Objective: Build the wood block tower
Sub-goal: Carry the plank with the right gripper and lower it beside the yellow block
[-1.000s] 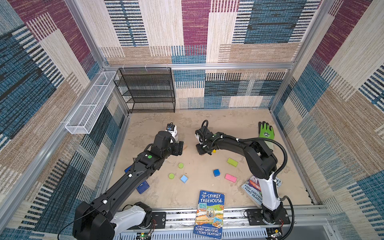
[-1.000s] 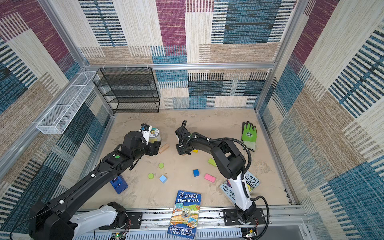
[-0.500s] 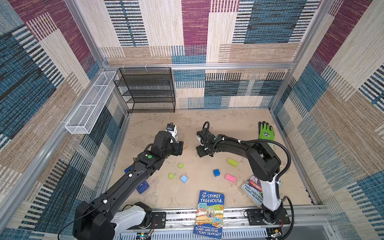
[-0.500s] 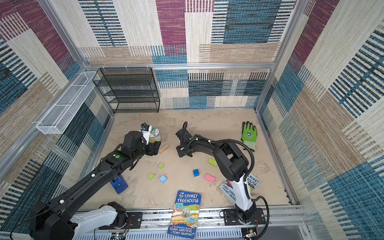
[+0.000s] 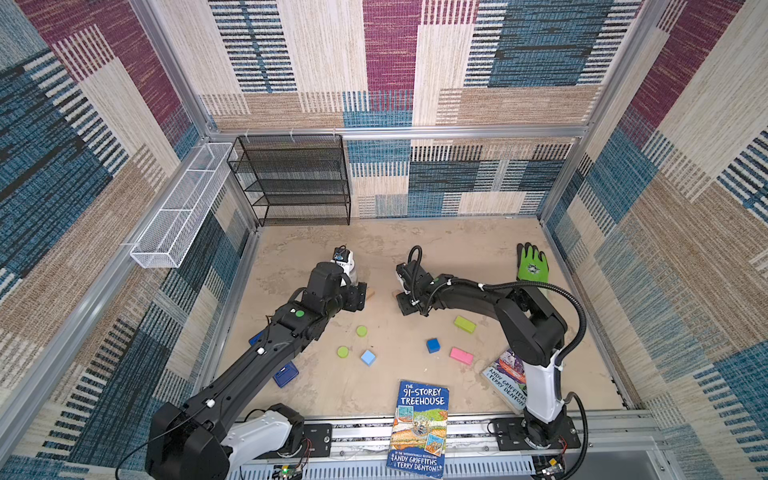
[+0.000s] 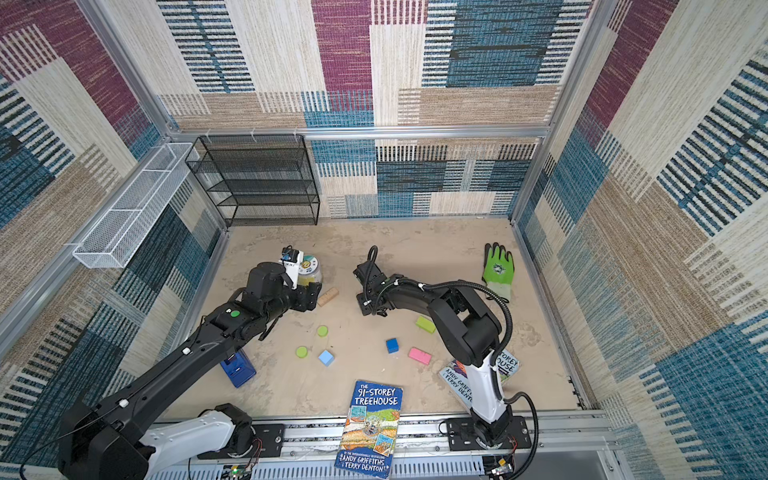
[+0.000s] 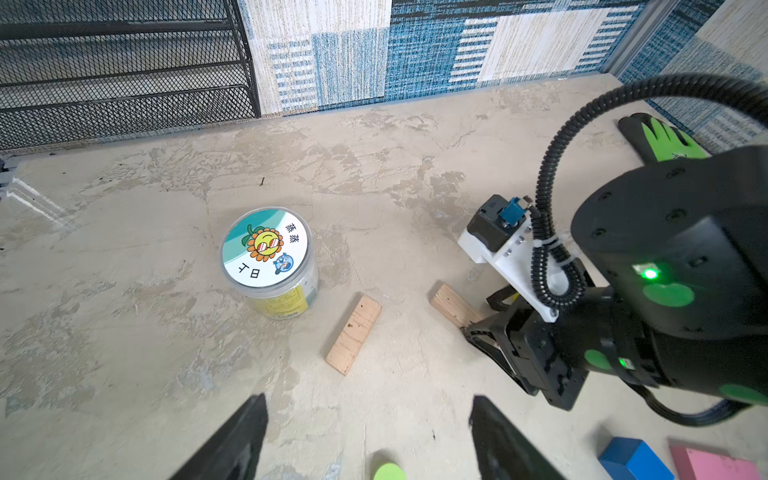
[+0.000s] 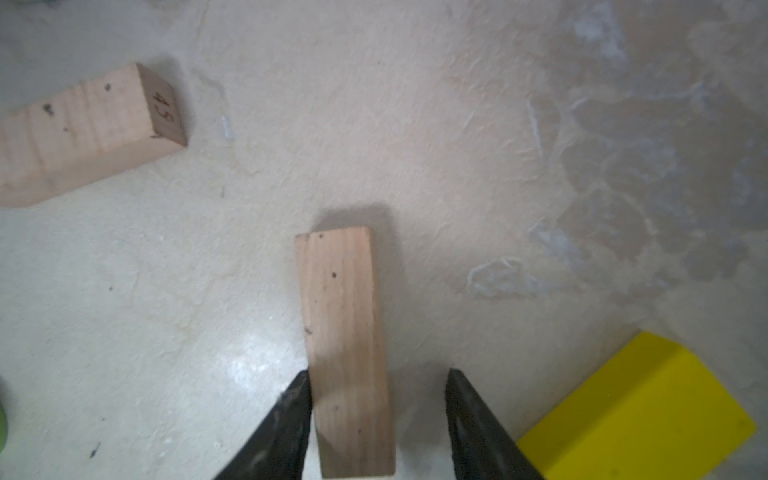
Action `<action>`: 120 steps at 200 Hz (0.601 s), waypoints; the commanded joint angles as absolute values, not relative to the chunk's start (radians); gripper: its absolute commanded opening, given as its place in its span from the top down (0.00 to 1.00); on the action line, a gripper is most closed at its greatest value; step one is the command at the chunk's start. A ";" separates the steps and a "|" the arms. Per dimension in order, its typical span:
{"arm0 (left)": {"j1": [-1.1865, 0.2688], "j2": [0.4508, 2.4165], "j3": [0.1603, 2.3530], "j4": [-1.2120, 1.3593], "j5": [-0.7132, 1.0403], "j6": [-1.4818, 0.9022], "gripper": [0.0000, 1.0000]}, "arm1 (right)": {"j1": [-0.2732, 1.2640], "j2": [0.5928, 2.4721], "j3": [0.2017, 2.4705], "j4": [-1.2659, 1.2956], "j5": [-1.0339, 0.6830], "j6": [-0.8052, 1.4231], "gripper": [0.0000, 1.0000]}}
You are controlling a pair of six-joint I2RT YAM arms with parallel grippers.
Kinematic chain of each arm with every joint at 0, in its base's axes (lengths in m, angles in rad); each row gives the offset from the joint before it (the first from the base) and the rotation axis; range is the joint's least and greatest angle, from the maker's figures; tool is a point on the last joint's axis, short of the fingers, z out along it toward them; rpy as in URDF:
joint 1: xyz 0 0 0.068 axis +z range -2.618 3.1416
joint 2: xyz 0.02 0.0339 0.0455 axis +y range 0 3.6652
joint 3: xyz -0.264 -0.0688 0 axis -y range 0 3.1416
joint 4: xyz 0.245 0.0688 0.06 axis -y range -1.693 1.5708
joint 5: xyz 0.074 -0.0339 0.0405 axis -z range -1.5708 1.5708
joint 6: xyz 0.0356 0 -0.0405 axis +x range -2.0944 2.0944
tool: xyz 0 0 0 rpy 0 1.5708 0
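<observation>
Bar: tan bar (image 8: 345, 332) lies flat, just let go.
Right claw (image 8: 378, 374): jaws parted, straddling it.
Left claw (image 7: 369, 398): wide, empty.
Tower: unstarted.

Right gripper (image 8: 377, 374), jaws parted, straddling one end of a tan bar (image 8: 345, 324) lying flat on the table (image 8: 457, 145); a second tan bar (image 8: 83, 133), end-marked 45, and a yellow oblong (image 8: 640, 411) lie apart.
</observation>
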State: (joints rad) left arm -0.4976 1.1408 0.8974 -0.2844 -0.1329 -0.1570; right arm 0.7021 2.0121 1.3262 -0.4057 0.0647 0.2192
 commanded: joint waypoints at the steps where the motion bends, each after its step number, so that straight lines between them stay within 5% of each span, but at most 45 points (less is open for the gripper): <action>1: -0.497 1.145 0.897 -0.275 -0.152 -0.132 0.19 | 0.702 2.010 1.312 -0.499 0.098 0.235 0.45; 120: -0.497 1.146 0.896 -0.286 -0.165 -0.128 0.18 | 0.648 1.980 1.251 -0.441 0.068 0.241 0.49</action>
State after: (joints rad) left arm -0.4976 1.1465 0.8974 -0.2848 -0.1539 -0.1555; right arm 0.6632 1.9778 1.2701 -0.3847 0.0940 0.2207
